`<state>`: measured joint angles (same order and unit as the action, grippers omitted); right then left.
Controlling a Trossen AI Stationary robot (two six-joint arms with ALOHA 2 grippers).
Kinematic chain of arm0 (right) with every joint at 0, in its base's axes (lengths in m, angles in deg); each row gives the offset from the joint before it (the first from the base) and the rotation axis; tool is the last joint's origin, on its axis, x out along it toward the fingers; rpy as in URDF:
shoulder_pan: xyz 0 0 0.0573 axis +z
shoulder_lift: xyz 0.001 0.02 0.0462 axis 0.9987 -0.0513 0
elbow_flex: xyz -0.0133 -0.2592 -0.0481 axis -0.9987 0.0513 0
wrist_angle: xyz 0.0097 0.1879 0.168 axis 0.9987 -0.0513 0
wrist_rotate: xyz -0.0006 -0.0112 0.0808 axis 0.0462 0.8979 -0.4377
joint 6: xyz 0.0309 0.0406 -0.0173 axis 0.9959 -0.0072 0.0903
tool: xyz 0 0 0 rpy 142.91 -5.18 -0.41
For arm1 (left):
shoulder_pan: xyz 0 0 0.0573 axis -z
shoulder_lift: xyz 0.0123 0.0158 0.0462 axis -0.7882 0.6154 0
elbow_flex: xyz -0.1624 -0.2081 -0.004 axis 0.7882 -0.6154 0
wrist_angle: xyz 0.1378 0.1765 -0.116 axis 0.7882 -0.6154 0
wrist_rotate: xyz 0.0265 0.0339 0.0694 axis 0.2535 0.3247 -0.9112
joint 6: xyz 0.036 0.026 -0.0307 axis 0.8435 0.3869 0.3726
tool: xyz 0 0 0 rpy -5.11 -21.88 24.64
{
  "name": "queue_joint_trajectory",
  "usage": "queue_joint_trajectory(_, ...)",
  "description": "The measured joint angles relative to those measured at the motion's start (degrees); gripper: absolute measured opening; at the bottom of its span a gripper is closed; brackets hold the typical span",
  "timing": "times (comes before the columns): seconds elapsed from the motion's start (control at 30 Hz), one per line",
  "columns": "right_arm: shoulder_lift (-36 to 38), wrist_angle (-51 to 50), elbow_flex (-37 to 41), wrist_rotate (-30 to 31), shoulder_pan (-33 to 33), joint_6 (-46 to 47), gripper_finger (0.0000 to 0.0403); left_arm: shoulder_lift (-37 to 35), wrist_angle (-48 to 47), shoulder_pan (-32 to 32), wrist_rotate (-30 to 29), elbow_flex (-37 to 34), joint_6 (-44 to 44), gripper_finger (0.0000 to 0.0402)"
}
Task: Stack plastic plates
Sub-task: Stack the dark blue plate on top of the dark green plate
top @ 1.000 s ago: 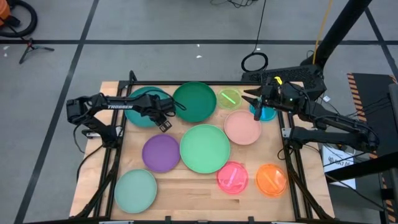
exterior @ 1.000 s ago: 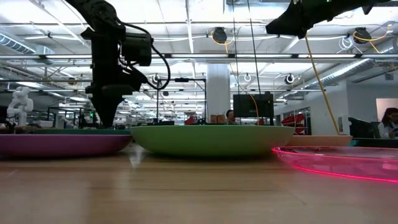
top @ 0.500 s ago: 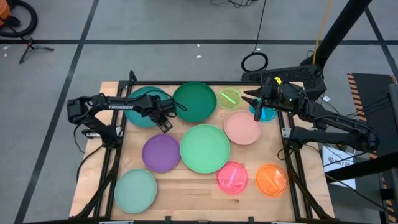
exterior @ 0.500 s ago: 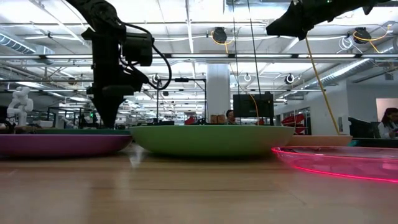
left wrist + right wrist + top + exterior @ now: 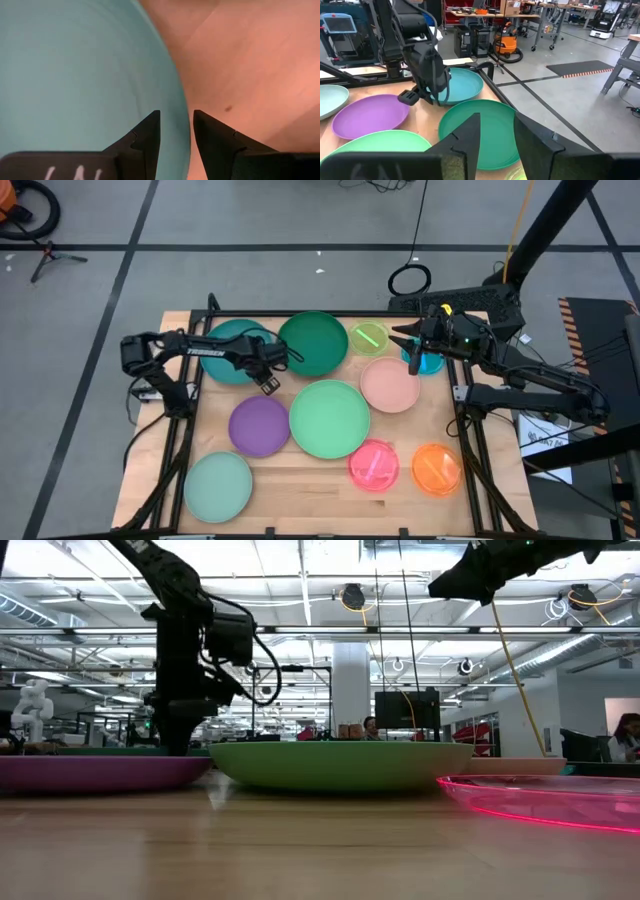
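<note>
In the high view my left gripper is at the near-right rim of the teal plate, which lies flat at the table's far left. In its wrist view the left gripper is narrowly open, one finger over the teal plate's inside and one over the wood outside. My right gripper hovers, narrowly open, above the far right, over the small blue plate and beside the lime plate. Dark green, pale pink, mint and purple plates lie flat. My left gripper stands astride the teal plate's near-right rim, coming from above and pointing down, with one finger inside the plate and one outside. The plate lies flat on the table. Whether the fingers touch the rim, I cannot tell.
A pale mint plate lies at the near left, with hot pink and orange plates at the near right. Bare wood shows between the teal and purple plates. The low view shows purple, mint and hot pink plates in front.
My left gripper has come down a little toward the teal plate's rim, and its arm has moved with it. The plates and the right arm have kept still.
</note>
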<state>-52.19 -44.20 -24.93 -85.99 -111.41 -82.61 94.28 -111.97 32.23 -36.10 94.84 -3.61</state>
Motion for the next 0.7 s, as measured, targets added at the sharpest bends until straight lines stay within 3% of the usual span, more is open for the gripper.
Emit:
queue_joint_trajectory(0.43, 0.00, -0.31, 0.00, 0.00, 0.06, 0.12, 0.0114, 3.48, -0.04, 0.00, -2.31, 0.04, -1.51, 0.0120)
queue_joint_trajectory(0.7, 0.00, -0.31, 0.00, 0.00, 0.06, -0.01, 0.0114, 3.36, -0.21, 0.04, -4.01, 0.04, -2.44, 0.0050)
